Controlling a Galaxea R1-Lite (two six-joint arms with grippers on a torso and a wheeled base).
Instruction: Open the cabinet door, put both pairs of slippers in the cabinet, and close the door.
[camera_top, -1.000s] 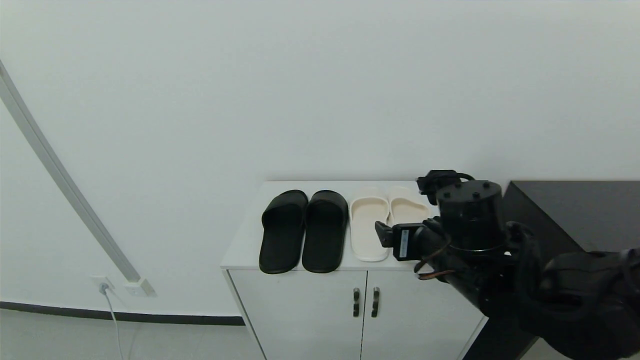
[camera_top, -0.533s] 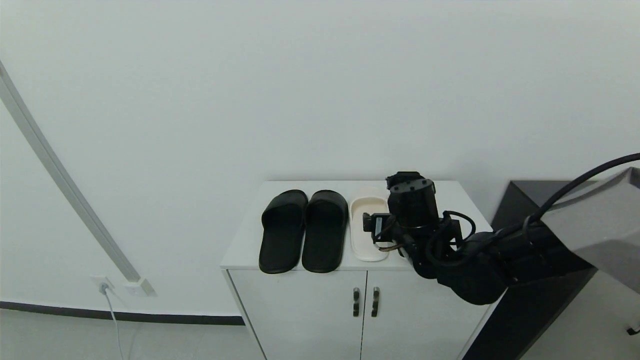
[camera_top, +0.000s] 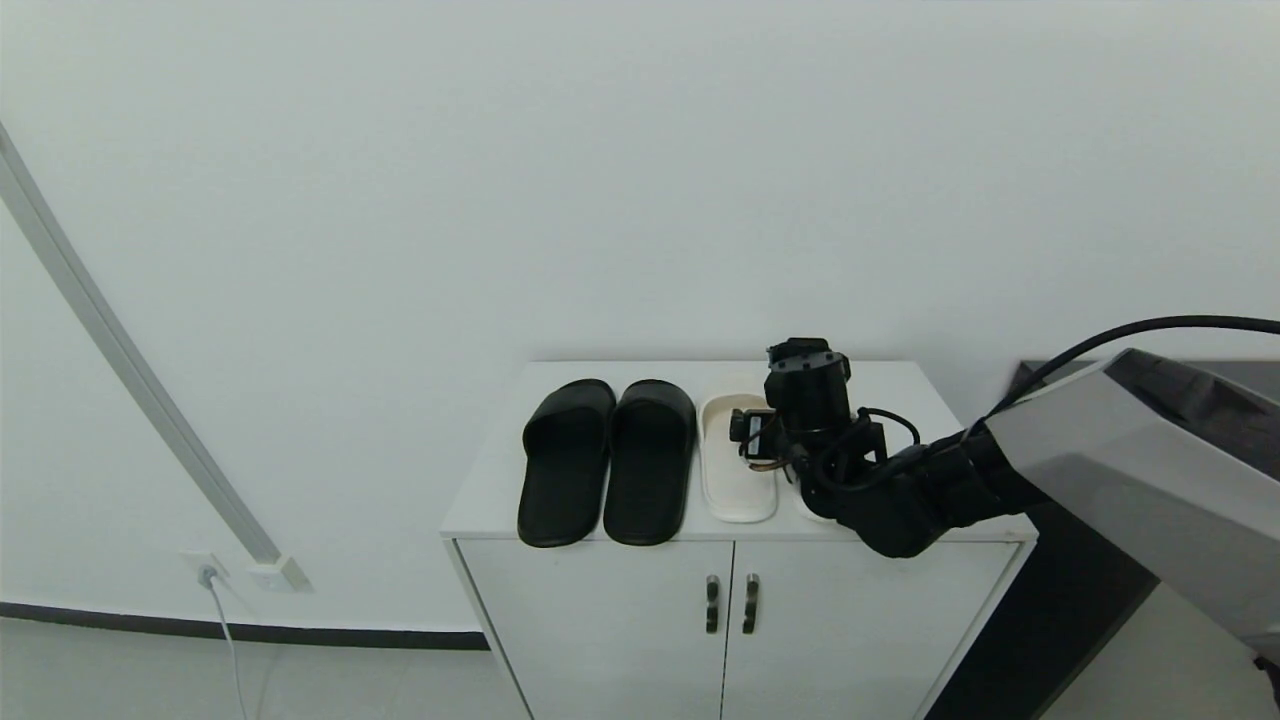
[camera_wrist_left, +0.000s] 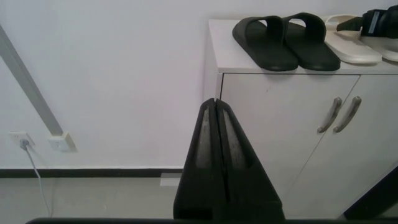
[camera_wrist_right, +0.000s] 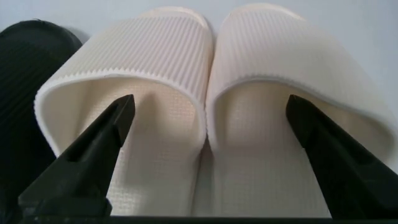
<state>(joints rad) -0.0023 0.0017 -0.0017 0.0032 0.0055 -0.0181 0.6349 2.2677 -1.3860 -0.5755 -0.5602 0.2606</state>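
Observation:
The white cabinet (camera_top: 600, 640) has both doors closed, with two dark handles (camera_top: 731, 603) at the middle. On its top lie a black pair of slippers (camera_top: 607, 462) and, to their right, a cream pair (camera_top: 735, 470), whose right slipper is mostly hidden by my right arm. My right gripper (camera_top: 800, 352) hovers over the cream pair. In the right wrist view it (camera_wrist_right: 209, 102) is open wide, one finger (camera_wrist_right: 93, 162) pointing into the opening under each strap of the cream slippers (camera_wrist_right: 155, 56). My left gripper (camera_wrist_left: 215, 106) is shut and empty, low and away from the cabinet (camera_wrist_left: 280, 124).
A dark table (camera_top: 1060, 600) stands right against the cabinet's right side. A slanted cable duct (camera_top: 120, 360) runs down the wall to an outlet with a plugged cable (camera_top: 207, 575) at the left. Open floor lies left of the cabinet.
My right arm has stretched away from the camera and leftward, bringing its gripper over the cream slippers. The slippers and cabinet doors have not moved.

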